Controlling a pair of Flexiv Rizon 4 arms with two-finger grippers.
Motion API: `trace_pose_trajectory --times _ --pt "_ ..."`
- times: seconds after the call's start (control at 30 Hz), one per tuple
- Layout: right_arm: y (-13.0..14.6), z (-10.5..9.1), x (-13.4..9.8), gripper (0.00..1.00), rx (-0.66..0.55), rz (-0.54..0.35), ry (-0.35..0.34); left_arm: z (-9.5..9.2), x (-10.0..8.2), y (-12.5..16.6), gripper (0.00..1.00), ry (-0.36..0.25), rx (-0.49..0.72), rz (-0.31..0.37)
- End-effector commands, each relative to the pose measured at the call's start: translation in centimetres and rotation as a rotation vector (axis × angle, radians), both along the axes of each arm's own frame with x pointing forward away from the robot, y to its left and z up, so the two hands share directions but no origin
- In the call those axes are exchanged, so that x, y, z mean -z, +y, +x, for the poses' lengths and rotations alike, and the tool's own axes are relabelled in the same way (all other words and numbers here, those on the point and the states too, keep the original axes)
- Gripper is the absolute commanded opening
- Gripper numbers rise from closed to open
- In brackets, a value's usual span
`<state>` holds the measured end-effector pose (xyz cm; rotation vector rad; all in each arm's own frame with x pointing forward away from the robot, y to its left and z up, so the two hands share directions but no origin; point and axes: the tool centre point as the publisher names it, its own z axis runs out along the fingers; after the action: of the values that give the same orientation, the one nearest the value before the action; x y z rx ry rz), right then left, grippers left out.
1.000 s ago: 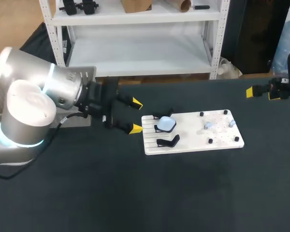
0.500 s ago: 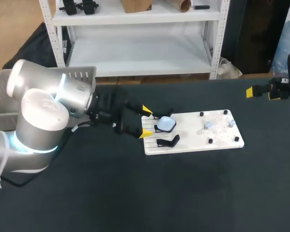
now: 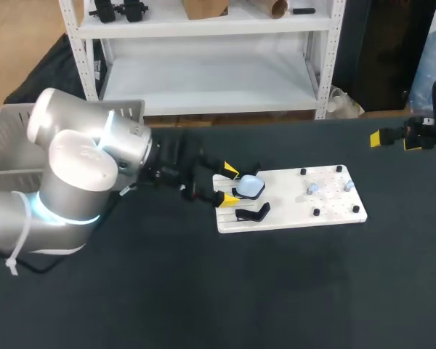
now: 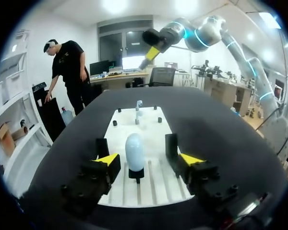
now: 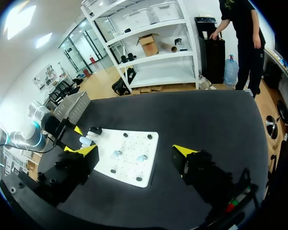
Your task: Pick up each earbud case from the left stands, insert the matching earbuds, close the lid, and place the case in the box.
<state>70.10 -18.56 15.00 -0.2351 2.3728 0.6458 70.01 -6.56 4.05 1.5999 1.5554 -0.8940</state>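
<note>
- Left fingers (image 4: 108, 159) are spread apart and grasp nothing. The earbud case (image 4: 134, 151) stands just ahead of them, on the line between the two yellow tips, with a gap on either side.
- Right fingers (image 5: 84, 150) are likewise released and empty, raised over the far right of the bench (image 3: 203, 291) and well apart from the case.
- Case: pale blue-white, a rounded pebble shape with a glossy shell. It is edge-on to my left fingers and seated in a black stand (image 4: 136, 173).
- The second stand (image 3: 253, 212) is empty. It is just beside the occupied one and near one tip of my left fingers.
- Handling, as a judgement: light, rigid and hard-shelled, and probably slippery on its curves.
- Hold, as a judgement: take it across the two broad faces at mid-height, above the stand's cradle and off the lid seam. A moderate squeeze should do, since too much could make it squirt out.
- Board (image 3: 291, 211): white, flat and matt, with grooved slats at the end nearest my left fingers. Holes and short black pegs (image 3: 316, 212) lie further ahead.
- Earbuds (image 3: 312, 189): two small pale pieces among the pegs, well ahead of my left fingers. I judge them very light and fiddly to pinch.
- Box (image 3: 14, 138): a grey perforated crate, well behind my left fingers at the bench's left end.
</note>
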Motion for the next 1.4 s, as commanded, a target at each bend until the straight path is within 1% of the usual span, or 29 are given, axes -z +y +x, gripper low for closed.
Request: trace_pose_trajectory --times 0.03,0.1,0.27,0.67,0.77,0.8,0.93,1.03,1.17,1.23,1.4 --pt "-0.1 0.0 0.0 1.0 -0.002 0.001 0.0 0.8 0.4 -0.6 0.71 0.007 -0.014 -0.003" --pt "-0.1 0.0 0.0 1.0 -0.002 0.001 0.0 1.0 0.4 -0.7 0.66 0.01 -0.019 -0.004" --pt "-0.1 0.0 0.0 1.0 -0.002 0.001 0.0 1.0 0.5 -0.9 0.61 0.019 -0.021 -0.005" --pt "-0.1 0.0 0.0 1.0 -0.002 0.001 0.0 0.9 1.2 -1.3 0.62 0.035 -0.019 -0.002" --pt "-0.1 0.0 0.0 1.0 -0.002 0.001 0.0 0.9 1.2 -1.4 0.59 0.035 -0.022 -0.005" --pt "-0.1 0.0 0.0 1.0 -0.002 0.001 0.0 0.9 1.2 -1.4 0.6 0.034 -0.022 -0.006" --pt "-0.1 0.0 0.0 1.0 -0.002 0.001 0.0 1.1 1.4 -1.5 0.57 0.038 -0.024 -0.007" --pt "-0.1 0.0 0.0 1.0 -0.002 0.001 0.0 1.2 1.5 -1.6 0.52 0.039 -0.026 -0.007" --pt "-0.1 0.0 0.0 1.0 -0.002 0.001 0.0 1.3 1.7 -1.7 0.52 0.039 -0.029 -0.005" --pt "-0.1 0.0 0.0 1.0 -0.002 0.001 0.0 1.4 1.8 -1.8 0.5 0.039 -0.03 -0.005" --pt "-0.1 0.0 0.0 1.0 -0.002 0.001 0.0 1.6 1.8 -1.9 0.5 0.038 -0.034 -0.007"
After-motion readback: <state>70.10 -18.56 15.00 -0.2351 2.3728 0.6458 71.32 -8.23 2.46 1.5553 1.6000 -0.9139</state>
